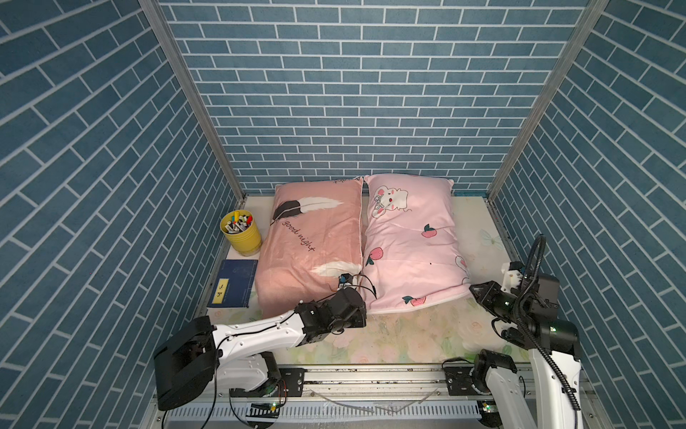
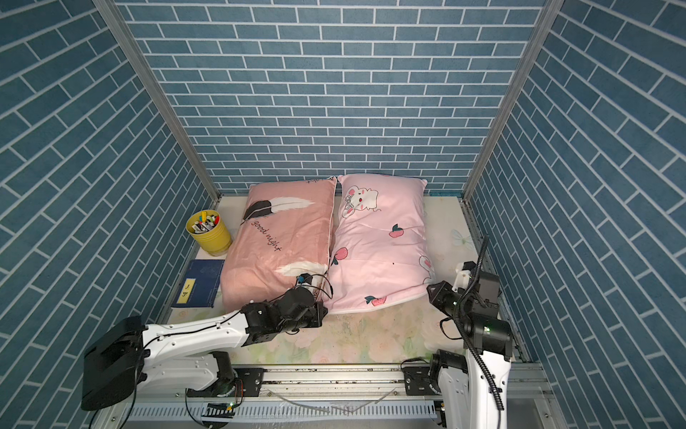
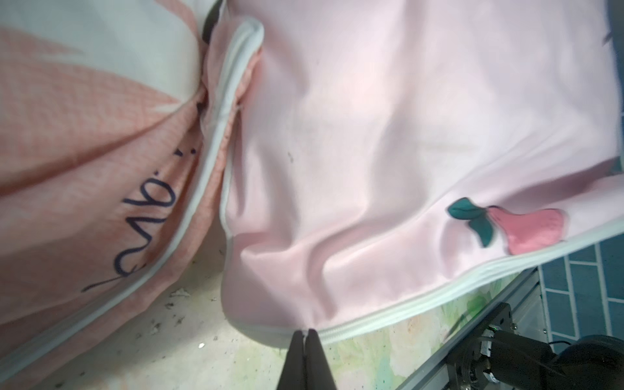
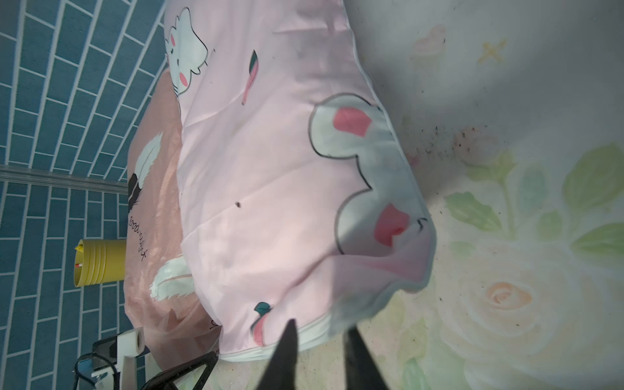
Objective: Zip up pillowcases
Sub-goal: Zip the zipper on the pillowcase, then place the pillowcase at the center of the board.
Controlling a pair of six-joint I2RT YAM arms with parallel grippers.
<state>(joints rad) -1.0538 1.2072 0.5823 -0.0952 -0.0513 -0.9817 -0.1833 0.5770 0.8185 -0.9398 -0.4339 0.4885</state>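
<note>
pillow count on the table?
2. A salmon pillow with feathers lies next to the yellow cup; a light-pink pillow with a bunny lies right beside it, on the side away from the cup. No others visible.

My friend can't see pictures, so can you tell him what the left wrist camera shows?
The left gripper, its tips close together, sits at the end of the white zipper along the edge of a light-pink pillowcase with a peach print. A salmon-pink pillowcase with dark script lies beside it, both on a flowery table cover.
</note>
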